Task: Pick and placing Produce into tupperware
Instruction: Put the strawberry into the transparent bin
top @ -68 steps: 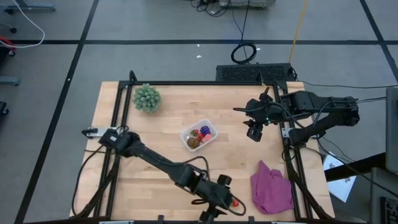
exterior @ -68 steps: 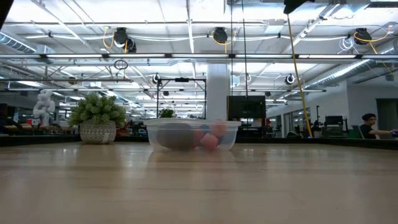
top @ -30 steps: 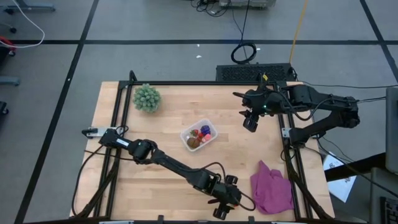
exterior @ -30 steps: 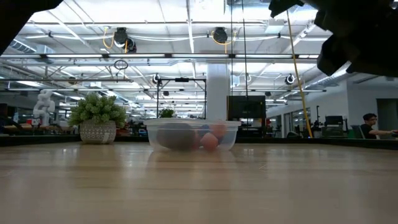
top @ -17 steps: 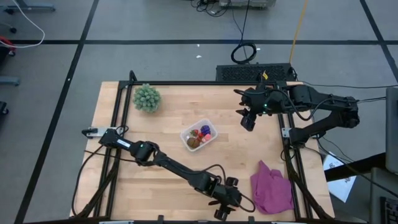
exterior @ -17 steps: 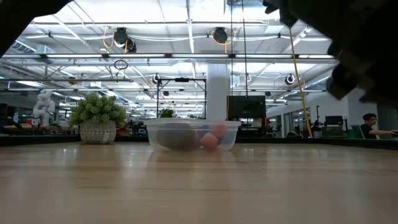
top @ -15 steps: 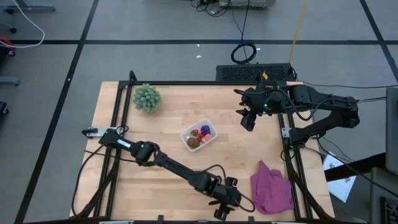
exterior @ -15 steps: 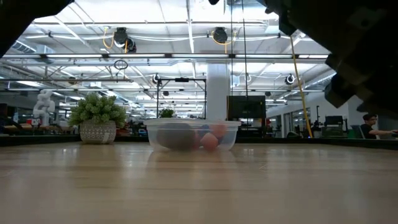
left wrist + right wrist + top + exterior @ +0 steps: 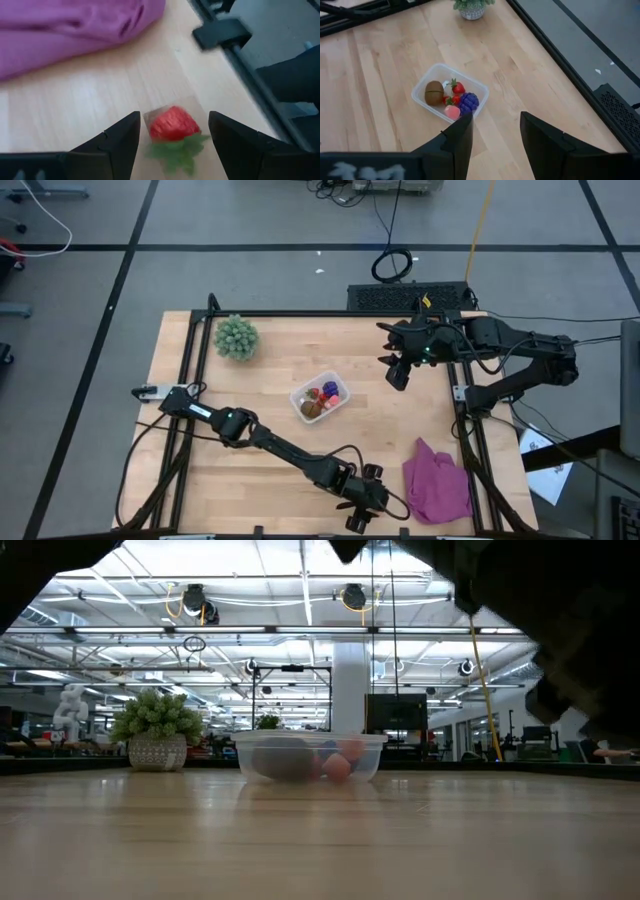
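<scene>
Left gripper (image 9: 172,132), fingers spread, straddles a small red toy strawberry (image 9: 171,124) on the near tabletop (image 9: 270,390) edge; right gripper (image 9: 496,131) hovers part-open, empty.

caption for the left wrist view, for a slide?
Open left gripper poised around a toy strawberry on the table, beside purple cloth.

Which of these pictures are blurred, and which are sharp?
Left wrist view: the strawberry and purple cloth look soft, out of focus. Low view: a large dark blurred shape fills the upper right. Right wrist view: the tupperware is sharp.
</scene>
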You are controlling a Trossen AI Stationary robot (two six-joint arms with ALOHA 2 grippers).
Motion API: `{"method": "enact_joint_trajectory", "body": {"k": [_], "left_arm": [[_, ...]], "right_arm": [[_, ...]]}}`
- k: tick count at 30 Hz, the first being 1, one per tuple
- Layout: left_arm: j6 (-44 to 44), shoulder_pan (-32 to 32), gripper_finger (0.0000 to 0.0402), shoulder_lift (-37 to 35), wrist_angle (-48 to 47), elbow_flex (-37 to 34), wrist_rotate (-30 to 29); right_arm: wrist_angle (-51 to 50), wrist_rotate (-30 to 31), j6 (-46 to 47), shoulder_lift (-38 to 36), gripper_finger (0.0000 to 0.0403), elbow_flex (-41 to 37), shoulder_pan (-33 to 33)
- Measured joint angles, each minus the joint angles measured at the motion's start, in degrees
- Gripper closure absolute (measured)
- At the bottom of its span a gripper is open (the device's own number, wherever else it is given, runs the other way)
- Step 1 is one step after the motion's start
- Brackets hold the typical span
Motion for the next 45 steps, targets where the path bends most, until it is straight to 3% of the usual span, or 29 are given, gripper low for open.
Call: {"method": "enact_joint_trajectory", "body": {"k": [13, 24, 34, 45], "left_arm": [[0.2, 0.1, 0.0166, 1.3, 1.0, -0.1, 0.0], [0.0, 0.2, 0.027, 1.3, 1.1, 0.0, 0.2], [0.2, 0.1, 0.0241, 1.3, -1.8, 2.2, 0.0], [2.9, -1.3, 0.0262, -3.3, -15.9, 5.1, -6.9]], "right_arm": [[1.1, -0.4, -1.3, 0.0, 0.0248, 0.0, 0.0], [1.1, -0.4, -1.3, 0.0, 0.0248, 0.0, 0.0], [1.1, -1.4, -1.6, 0.0, 0.0248, 0.0, 0.0], [0.8, -1.5, -2.9, 0.0, 0.0248, 0.0, -0.1]]}}
